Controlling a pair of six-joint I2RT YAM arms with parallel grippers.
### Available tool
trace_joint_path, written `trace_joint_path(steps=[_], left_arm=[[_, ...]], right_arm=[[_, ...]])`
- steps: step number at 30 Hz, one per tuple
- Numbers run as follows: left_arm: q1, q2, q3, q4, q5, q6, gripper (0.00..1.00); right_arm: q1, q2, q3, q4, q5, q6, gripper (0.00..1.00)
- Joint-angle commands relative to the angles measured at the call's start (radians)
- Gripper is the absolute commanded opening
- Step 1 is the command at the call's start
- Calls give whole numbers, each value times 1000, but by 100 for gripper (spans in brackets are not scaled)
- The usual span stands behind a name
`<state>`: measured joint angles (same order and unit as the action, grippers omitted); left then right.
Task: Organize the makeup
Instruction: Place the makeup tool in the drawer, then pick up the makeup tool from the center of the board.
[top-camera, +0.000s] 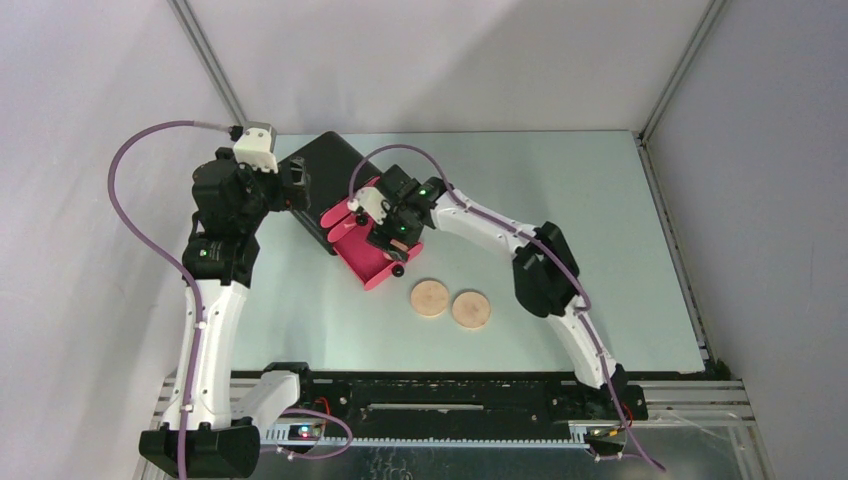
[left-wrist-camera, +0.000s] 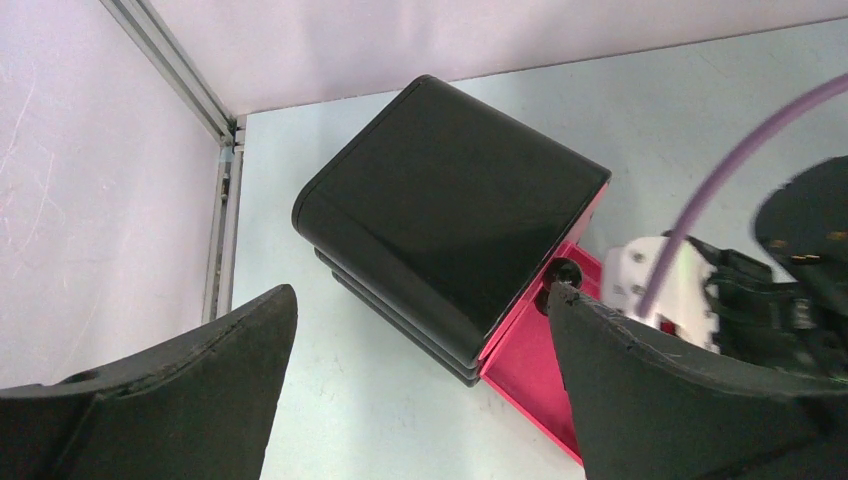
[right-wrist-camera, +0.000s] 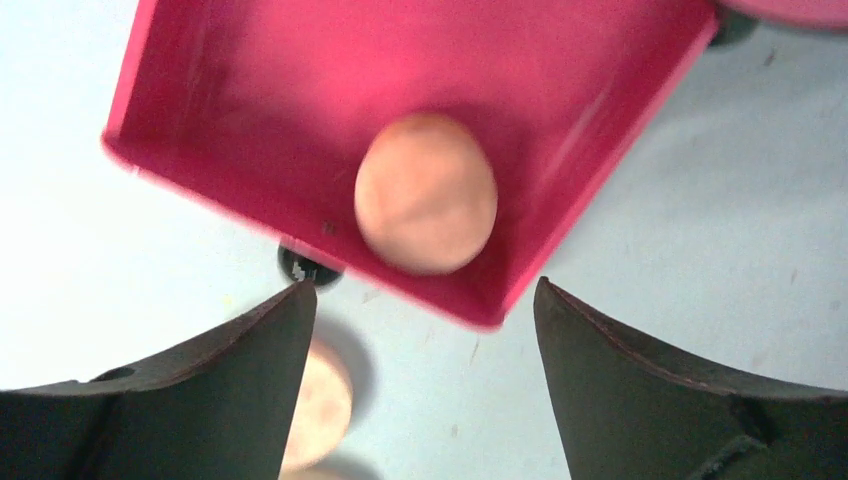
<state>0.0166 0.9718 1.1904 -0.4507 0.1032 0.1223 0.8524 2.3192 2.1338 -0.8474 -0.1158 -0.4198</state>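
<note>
A peach round (right-wrist-camera: 426, 192), slightly blurred, lies inside the pulled-out pink drawer (right-wrist-camera: 250, 120) of the black box (top-camera: 325, 165). Just above that drawer's front end my right gripper (right-wrist-camera: 422, 285) stands open, with nothing between its fingers. Two tan round discs (top-camera: 431, 297) (top-camera: 470, 309) lie side by side on the table in front of the drawer (top-camera: 365, 258); one disc (right-wrist-camera: 320, 400) shows partly behind the right gripper's left finger. At the box's left end (left-wrist-camera: 450, 210), my left gripper (left-wrist-camera: 422, 290) hangs wide open and holds nothing. No other makeup is in view.
A second pink drawer (top-camera: 340, 212) sits closed in the box above the lower one. The open drawer has a small black knob (right-wrist-camera: 305, 265) on its front. Grey walls and a metal frame post (left-wrist-camera: 170, 70) close the table's far left corner.
</note>
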Motion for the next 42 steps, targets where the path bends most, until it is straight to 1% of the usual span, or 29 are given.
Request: trace_joint_path(steps=[1,6,8,11,14,21,24,27,29,31,39,40,42], left_arm=[[9,-27,-28,25,-8,5,100],[11,-26,-29,26,-8,5,100],[10,-25,-31,27,-10,7,100],[13,-25,-34,30,-11,7,100],[13,-25,-35,32,-11,8,100],[14,-27,-38,32,-13,8,100],[14,-27,-37,31,-12,8,100],[15,-27,-38,32,-10,8,100],[16,-27,-38,32,-11,8,100],[16,-26,-38,33,-12,8,100],[15,-27,-38,33,-11,10,100],[16,-27,-39,32,-11,10,100],[17,-27,-38,32,-11,10,100]], right_arm=[[-16,-228,-165,68,-8,-1,91],[-14,-350,-405,131,-50,-29,98],[-8,-368,-475,146,-79,-39,100],[1,-371,-540,158,-109,-51,100],[9,-355,-571,175,-115,-51,100],[22,-289,-573,168,-120,-51,100],[21,-270,-577,169,-98,-57,97],[15,-252,-586,174,-82,-69,93],[9,-243,-589,170,-87,-73,87],[6,-240,-593,162,-96,-82,79],[5,-255,-599,143,-122,-73,36],[3,-261,-592,139,-118,-69,30],[-3,-274,-570,129,-117,-63,15]])
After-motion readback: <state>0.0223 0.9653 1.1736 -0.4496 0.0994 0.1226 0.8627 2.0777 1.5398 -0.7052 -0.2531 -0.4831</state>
